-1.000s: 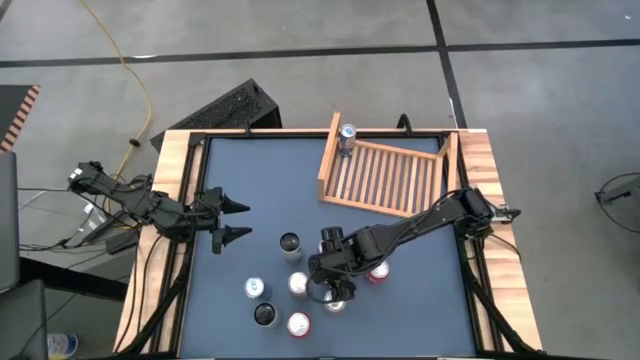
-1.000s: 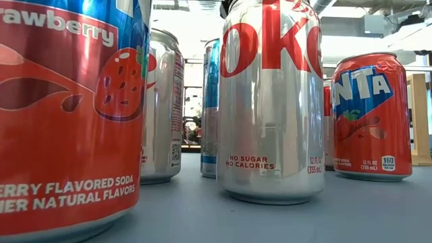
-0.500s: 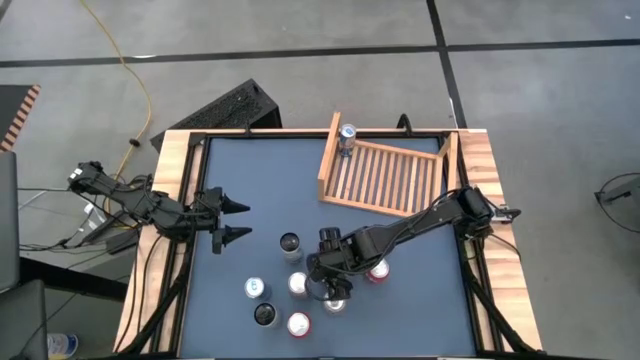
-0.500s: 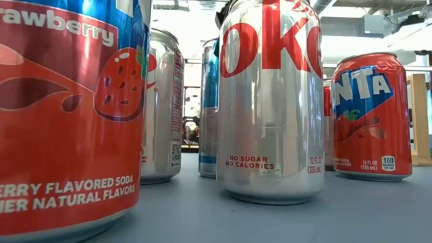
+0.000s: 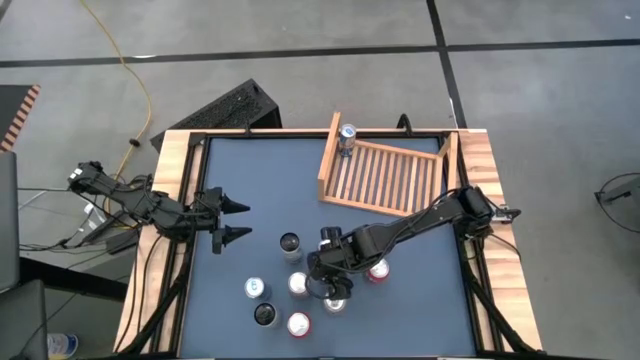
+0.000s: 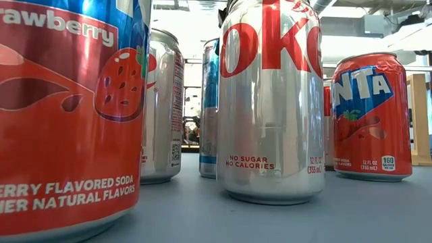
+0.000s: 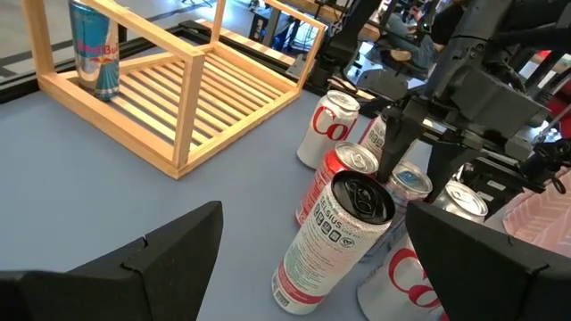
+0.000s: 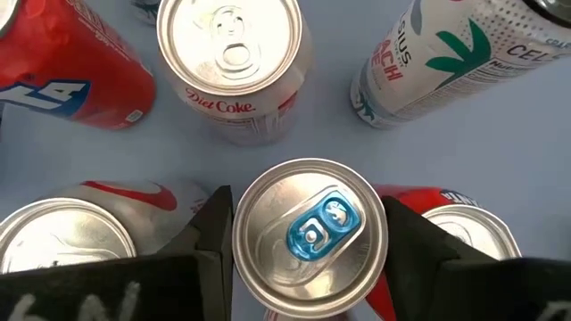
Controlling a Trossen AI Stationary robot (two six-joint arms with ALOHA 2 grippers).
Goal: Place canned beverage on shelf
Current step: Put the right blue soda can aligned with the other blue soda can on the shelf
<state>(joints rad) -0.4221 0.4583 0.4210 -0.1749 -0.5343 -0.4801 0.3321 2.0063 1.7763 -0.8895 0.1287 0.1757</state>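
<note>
One can (image 5: 347, 137) is already standing in a corner of the shelf (image 5: 385, 178), while several more are waiting on the desk (image 5: 240, 170). The right gripper (image 5: 336, 291) is reaching down over a blue-tabbed can (image 8: 310, 234) in that cluster, its fingers (image 8: 210, 236) flanking it, clamping not yet clear. The left gripper (image 5: 232, 221) is waiting near the desk's left edge, fingers apart.

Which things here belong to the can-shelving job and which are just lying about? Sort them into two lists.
Job: shelf; Red Bull can standing in it; blue-tab can; right hand at that can; other cans on the table.

Lying about: yellow cable on the floor; black ridged panel behind the table; left hand, open, idle at the left edge.
</note>
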